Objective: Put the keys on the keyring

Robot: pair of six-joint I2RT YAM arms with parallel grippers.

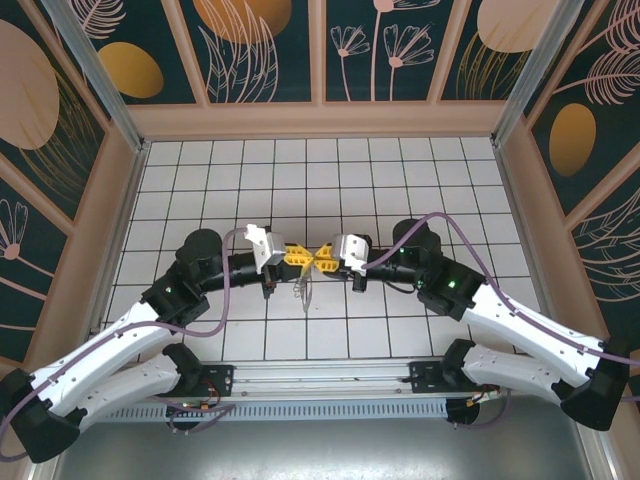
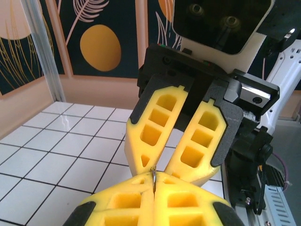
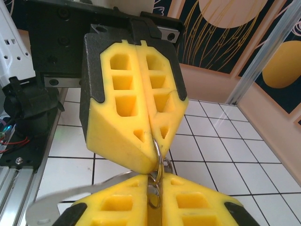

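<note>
Nearest the lens, the right gripper point(image 3: 155, 181): its yellow fingers point(image 3: 113, 205) are slightly apart with a loop of thin wire in the gap. As far as can be made out, that wire is the keyring point(image 3: 158, 157). More than one coil shows in the small space between the two sets of tips.

The left gripper point(image 3: 149, 157) meets it tip to tip. Its fingers are closed flat on each other, and the same wire runs up into their seam. Only the left jaws are therefore clenched on the keyring, with the two sets of tips touching or very nearly so.

The left wrist view agrees. A short dark sliver of wire stands in the seam of the left fingers, just where the right gripper's tips come onto it. The right fingers look spread at the root there and converge at the tips.

A flat grey strip point(image 3: 70, 200) sticks out sideways from just beside the right jaws. It is blurred and cut off by the lower frame edge, so I cannot tell whether it is a key blade or part of the keyring.

From the top view, the grippers sit nose to nose above the tiled table point(image 1: 400, 180). Thin pale metal bits point(image 1: 305, 290) dangle just below the meeting point of the jaws, too small to sort.

I cannot place the keys for certain. They may be the strip or the dangling bits, and a yellow head would be hard to separate from the yellow fingers.
</note>
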